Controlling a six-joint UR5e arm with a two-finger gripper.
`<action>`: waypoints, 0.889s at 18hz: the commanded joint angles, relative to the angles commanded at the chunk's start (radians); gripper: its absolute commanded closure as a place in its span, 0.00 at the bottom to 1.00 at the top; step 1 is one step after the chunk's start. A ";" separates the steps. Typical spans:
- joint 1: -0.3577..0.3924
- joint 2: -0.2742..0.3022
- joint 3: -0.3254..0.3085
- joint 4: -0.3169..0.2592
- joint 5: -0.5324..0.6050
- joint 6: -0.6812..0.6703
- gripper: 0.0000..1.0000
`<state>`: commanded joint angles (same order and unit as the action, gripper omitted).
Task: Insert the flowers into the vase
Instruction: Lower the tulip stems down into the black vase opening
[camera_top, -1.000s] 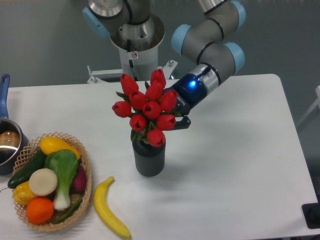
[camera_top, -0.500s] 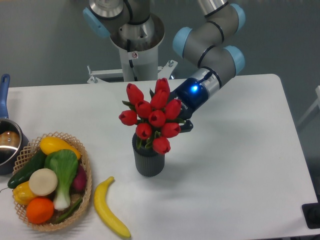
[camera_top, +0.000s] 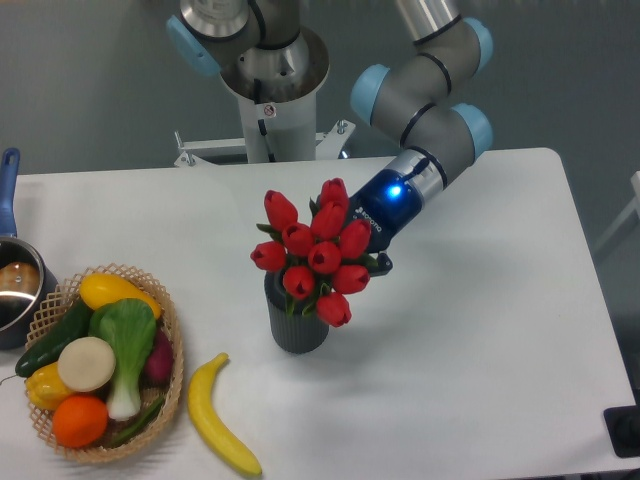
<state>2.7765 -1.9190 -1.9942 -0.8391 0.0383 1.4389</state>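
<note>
Above the ribbed grey vase, red flowers cluster.

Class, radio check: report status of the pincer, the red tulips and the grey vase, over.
Pincer mostly hidden behind red tulip bunch, grip unclear. Tulip stems at mouth of dark grey ribbed vase, bunch tilted right. Yellow banana lies apart, nothing blocking.

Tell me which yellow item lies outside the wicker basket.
The banana, lying on the table just right of the basket. The other yellow pieces sit inside the basket with the vegetables.
</note>
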 joint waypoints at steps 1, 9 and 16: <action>0.000 -0.002 -0.001 -0.002 0.000 -0.002 0.78; -0.005 0.001 -0.026 -0.002 0.074 0.002 0.78; -0.009 0.009 -0.047 0.000 0.075 0.009 0.69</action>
<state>2.7673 -1.9098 -2.0417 -0.8391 0.1135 1.4481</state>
